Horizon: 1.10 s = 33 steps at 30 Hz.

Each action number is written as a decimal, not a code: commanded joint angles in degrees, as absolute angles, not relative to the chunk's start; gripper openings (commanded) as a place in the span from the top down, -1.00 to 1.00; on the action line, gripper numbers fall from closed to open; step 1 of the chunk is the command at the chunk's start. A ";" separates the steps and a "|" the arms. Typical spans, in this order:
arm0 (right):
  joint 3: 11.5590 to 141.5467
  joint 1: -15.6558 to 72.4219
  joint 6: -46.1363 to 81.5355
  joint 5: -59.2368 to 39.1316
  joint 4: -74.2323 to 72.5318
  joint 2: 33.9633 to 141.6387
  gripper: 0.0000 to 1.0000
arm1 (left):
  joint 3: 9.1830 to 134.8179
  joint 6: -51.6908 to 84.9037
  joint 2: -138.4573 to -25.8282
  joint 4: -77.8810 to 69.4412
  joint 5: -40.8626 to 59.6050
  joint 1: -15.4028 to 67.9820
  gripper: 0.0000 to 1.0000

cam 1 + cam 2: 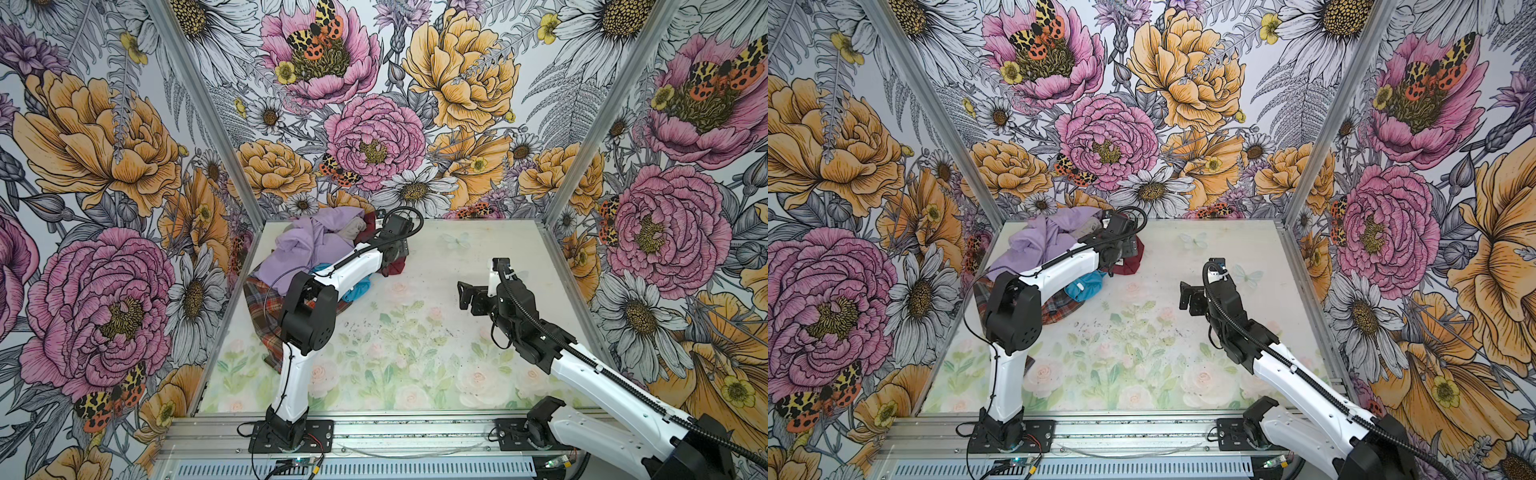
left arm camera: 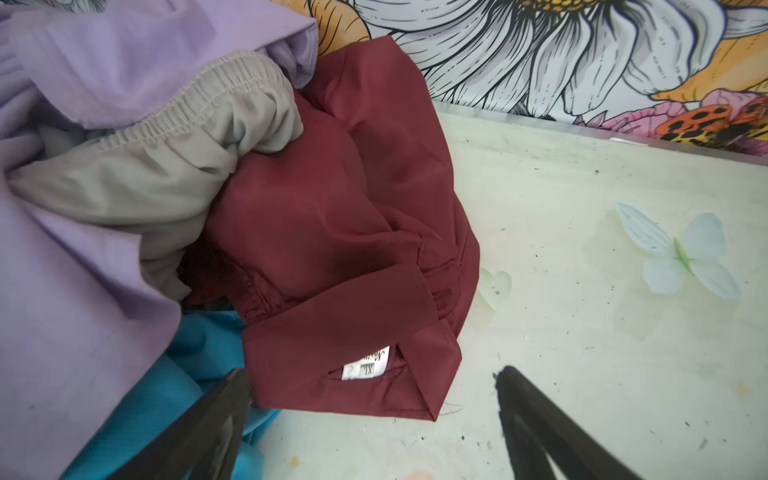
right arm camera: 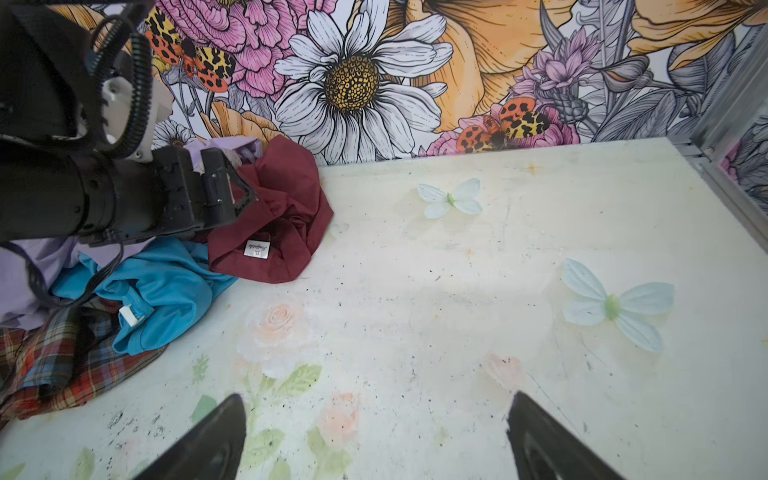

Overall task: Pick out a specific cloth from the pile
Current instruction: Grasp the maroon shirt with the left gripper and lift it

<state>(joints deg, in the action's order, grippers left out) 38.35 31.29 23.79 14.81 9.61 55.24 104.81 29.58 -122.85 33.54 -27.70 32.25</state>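
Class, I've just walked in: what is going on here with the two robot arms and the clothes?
The left gripper hangs open over the maroon cloth, its jaws either side of the corner with the white label, gripping nothing yet. The cloth lies at the edge of the pile, against the grey-beige garment and the turquoise garment. The right gripper is open and empty above the table.

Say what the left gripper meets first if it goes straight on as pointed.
Probably the maroon cloth: its edge with the white label lies just ahead of the open left gripper, though the gap is hard to judge.
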 commanded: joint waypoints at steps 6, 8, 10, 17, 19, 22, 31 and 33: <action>40.50 29.07 21.45 10.35 10.81 56.85 -0.99 | 117.37 32.64 -131.12 39.16 -30.39 30.26 -0.91; 40.52 28.33 21.26 9.85 10.74 57.28 -0.99 | 119.76 32.28 -133.26 39.70 -30.86 30.10 -0.93; 40.73 27.66 21.06 9.23 10.72 57.86 -0.99 | 121.96 32.13 -135.35 40.41 -31.56 30.04 -0.98; 41.57 26.38 19.54 7.41 9.97 60.89 -0.99 | 126.42 32.58 -142.47 41.66 -32.27 29.47 -0.98; 41.75 26.28 19.46 7.38 9.76 61.56 -0.99 | 126.85 33.03 -144.04 41.66 -31.67 29.06 -0.98; 41.74 26.04 19.47 7.15 9.41 62.28 -0.99 | 127.31 33.43 -145.96 41.66 -29.74 27.94 -0.98; 42.64 25.66 19.89 7.32 7.82 63.02 -0.95 | 128.73 30.27 -145.68 41.48 -22.05 26.24 0.66; 43.09 25.66 20.08 7.28 7.79 62.95 -0.95 | 128.97 28.60 -143.39 41.40 -22.70 26.68 0.98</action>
